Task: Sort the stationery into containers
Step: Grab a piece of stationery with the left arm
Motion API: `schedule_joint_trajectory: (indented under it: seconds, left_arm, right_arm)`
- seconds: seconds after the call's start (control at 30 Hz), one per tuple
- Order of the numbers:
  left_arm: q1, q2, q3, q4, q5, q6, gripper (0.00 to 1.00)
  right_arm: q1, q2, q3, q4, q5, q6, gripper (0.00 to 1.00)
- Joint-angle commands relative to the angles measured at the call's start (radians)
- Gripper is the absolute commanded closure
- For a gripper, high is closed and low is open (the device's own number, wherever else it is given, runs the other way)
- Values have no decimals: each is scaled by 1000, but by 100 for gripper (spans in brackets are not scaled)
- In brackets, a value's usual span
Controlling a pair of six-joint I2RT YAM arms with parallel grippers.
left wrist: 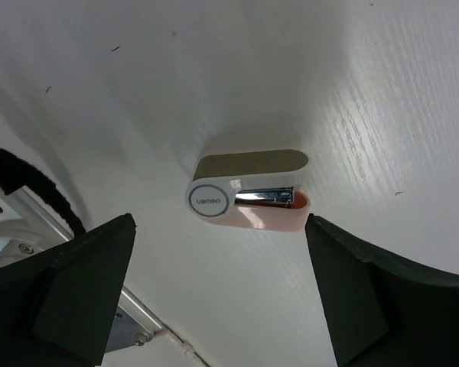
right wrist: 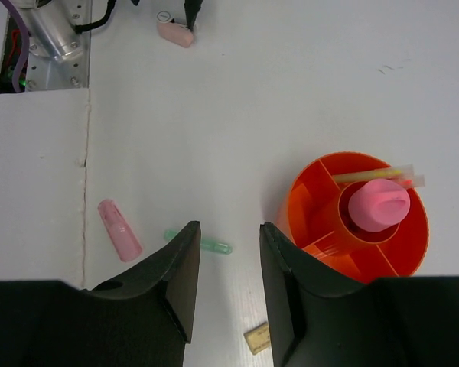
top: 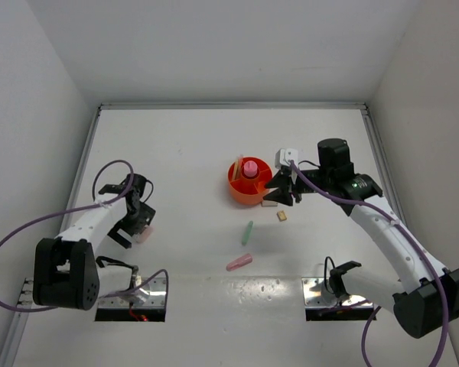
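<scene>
**Sorting stationery: tub part-filled, loose pieces on the table**

Starting at far left: left jaws spread wide, with the dark fingers flanking a small pink-and-white stapler and touching it on neither side. Lying flat on the white table, round label at one end (lettering too small to read).

Moving right to the middle of the table: a pink stick nearest the arms and a green stick a little beyond it. Both loose, apart from each other and from the tub.

Reaching the orange tub: upright, with a stubby pink-capped tube standing in the central well. Thin cream sticks resting in a compartment beside the well, ends poking past the rim.

Just right of the tub: a tiny beige block on the table, near the wall but clear of it. Farther back, a white block, also loose.

Ending at right: right jaws parted only a little, fingers close together with nothing held between them. Poised near the tub's right side, touching none of the stationery.
</scene>
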Motion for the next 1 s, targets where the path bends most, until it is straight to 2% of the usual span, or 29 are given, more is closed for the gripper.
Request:
schedule_joint_trajectory:
  seconds: [0.0, 0.2, 0.43, 0.6, 0.77, 0.97]
  left_arm:
    - [29, 34, -12, 92, 29, 56, 1]
    - [48, 68, -12, 160, 52, 91, 1]
    - [58, 126, -12, 196, 85, 94, 7]
    - [58, 139, -31, 206, 85, 94, 8]
    - [58, 139, -40, 224, 85, 94, 28]
    - [58, 136, -40, 224, 94, 105, 39]
  right_arm:
    - [3, -16, -5, 13, -47, -22, 62]
    - [3, -16, -5, 13, -47, -22, 62]
    - [3, -16, -5, 13, -47, -22, 62]
    - [3, -16, -5, 13, -47, -22, 62]
    - [3, -16, -5, 13, -47, -22, 62]
    - [3, -16, -5, 13, -47, -22, 62]
